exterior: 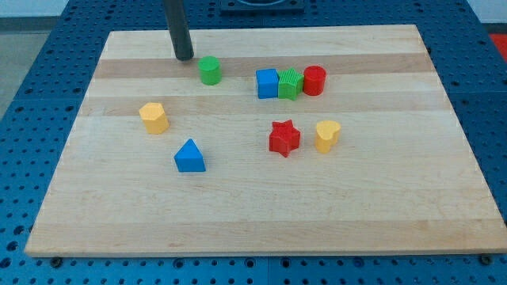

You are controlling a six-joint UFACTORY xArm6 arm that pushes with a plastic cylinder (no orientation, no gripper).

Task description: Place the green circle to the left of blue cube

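The green circle (210,70) stands on the wooden board near the view's top, left of centre. The blue cube (267,83) is to its right, with a gap between them. My tip (184,57) rests on the board just up and to the left of the green circle, close to it but apart. The rod rises out of the view's top.
A green star-like block (290,84) touches the blue cube's right side, and a red cylinder (314,80) touches that. A red star (284,138), a yellow heart (326,135), a blue triangle (189,156) and a yellow hexagon (154,117) lie lower down.
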